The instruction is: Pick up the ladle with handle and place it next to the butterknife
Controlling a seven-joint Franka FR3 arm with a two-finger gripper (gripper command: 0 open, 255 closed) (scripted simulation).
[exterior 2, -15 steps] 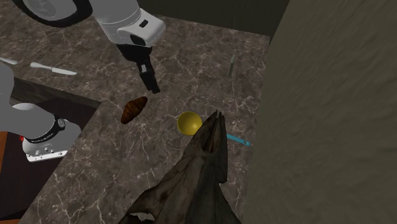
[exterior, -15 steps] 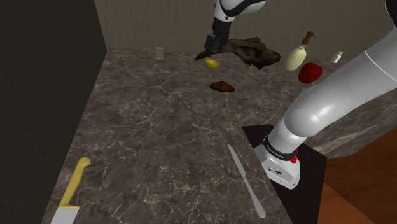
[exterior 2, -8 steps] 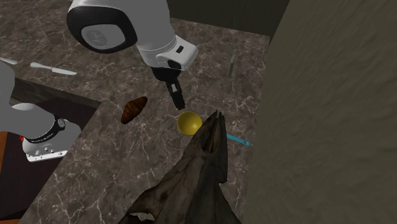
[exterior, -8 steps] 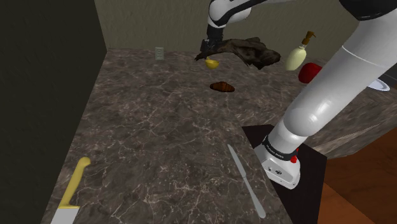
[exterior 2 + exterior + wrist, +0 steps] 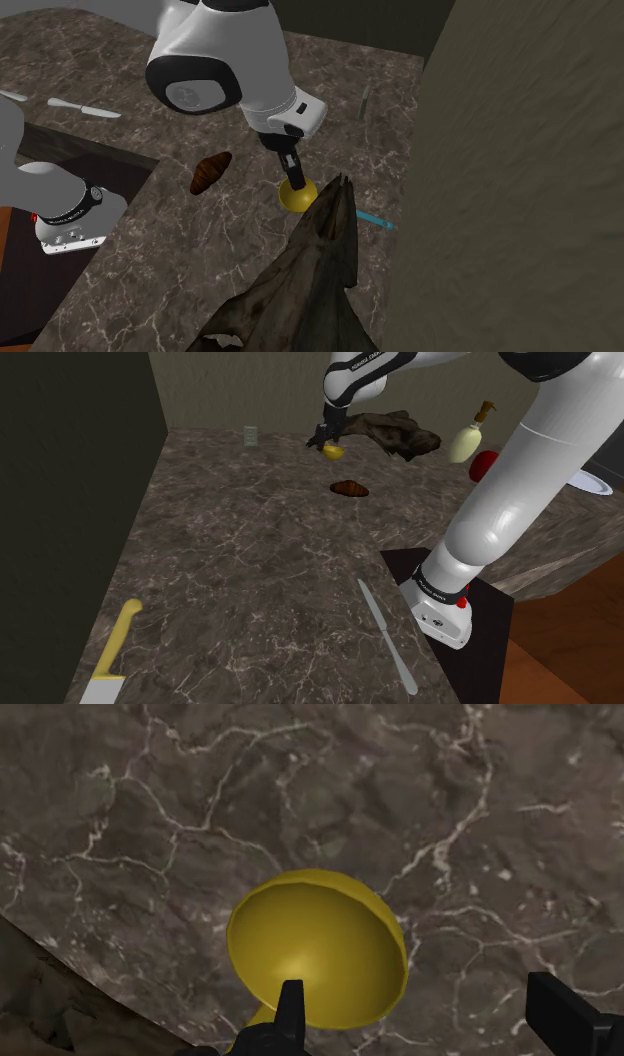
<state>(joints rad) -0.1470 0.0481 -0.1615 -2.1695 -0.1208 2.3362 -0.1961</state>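
The gripper is spread wide and grasps nothing. One finger hangs over the hollow of the yellow ladle and the other stands outside the rim, so the bowl's wall lies between them, untouched. To grasp well, I judge it should sink a little, close squarely on that wall, then lift straight up. The ladle's neck runs toward the dark wood just beside it and could snag there.

For room, the butterknife lies by the near edge of the worktop, just beside the stand, with bare marble on its side away from the stand. Mid-worktop, a brown pastry sits near the likely carry path and is best passed above. The ladle rests by the far edge, close to the wall.
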